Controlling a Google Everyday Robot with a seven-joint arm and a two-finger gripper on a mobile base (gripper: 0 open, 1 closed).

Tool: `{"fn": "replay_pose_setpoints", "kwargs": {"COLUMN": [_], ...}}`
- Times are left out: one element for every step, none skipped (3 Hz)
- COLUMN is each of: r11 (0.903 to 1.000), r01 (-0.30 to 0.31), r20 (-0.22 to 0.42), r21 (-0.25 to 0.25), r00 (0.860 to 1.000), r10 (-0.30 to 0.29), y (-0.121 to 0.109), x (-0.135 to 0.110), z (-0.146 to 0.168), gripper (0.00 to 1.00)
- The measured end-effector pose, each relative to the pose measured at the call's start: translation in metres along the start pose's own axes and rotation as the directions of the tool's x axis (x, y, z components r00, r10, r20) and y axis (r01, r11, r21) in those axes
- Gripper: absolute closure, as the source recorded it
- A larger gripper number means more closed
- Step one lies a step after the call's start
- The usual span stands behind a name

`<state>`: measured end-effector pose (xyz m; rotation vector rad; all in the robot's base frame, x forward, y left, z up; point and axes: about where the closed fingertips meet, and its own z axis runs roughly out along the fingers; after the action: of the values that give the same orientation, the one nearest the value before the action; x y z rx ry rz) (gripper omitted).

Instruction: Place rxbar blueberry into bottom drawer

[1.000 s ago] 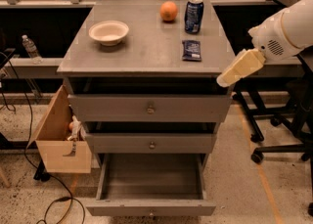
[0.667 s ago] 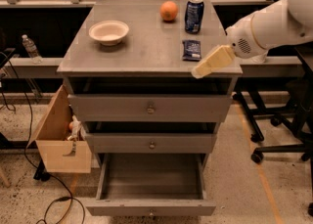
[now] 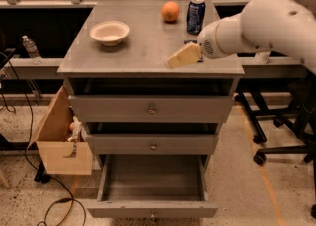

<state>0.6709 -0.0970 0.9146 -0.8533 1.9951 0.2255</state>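
You have the gripper (image 3: 183, 56) over the front right part of the grey cabinet top (image 3: 138, 55), at the end of the white arm (image 3: 261, 22) that reaches in from the right. Its tan tip points left and slightly down, some way above the surface, and you cannot tell from this view whether it is open or closed. The rxbar blueberry (image 3: 190, 42) lies flat on the cabinet top directly behind the gripper. Only a dark sliver of the wrapper shows past it, so you cannot tell whether the two touch. The blue soda can (image 3: 195, 15) stands upright just behind the bar, with the orange (image 3: 170, 11) beside it on the left. The pale bowl (image 3: 109, 31) sits well apart toward the left rear. Below, the bottom drawer (image 3: 153, 209) is pulled far out toward you, its interior open to view. The top drawer (image 3: 150, 107) and the middle drawer (image 3: 153, 144) stand only slightly proud of the frame. A tan cardboard box (image 3: 59, 141) leans against the cabinet's left side, and a water bottle (image 3: 30, 47) stands on the shelf to the far left.
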Motion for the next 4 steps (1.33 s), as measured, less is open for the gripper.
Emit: {"fn": "replay_pose_setpoints", "kwargs": {"r11": [0.9899,0.9659,0.9462,0.9365], "r01": [0.027,-0.023,-0.145,-0.190], "r20": [-0.013,0.048,0.098,0.143], "r21": [0.139,0.258,0.290,0.295], "r00": [1.000,0.999,0.988,0.978], "r10": [-0.025,0.011,0.121,0.154], "y": [-0.013,-0.050,-0.088,-0.104], "x": [0.010,0.004,0.009,-0.004], "z": [0.019,0.027,0.041,0.034], "gripper": [0.00,0.00,0.00,0.00]}}
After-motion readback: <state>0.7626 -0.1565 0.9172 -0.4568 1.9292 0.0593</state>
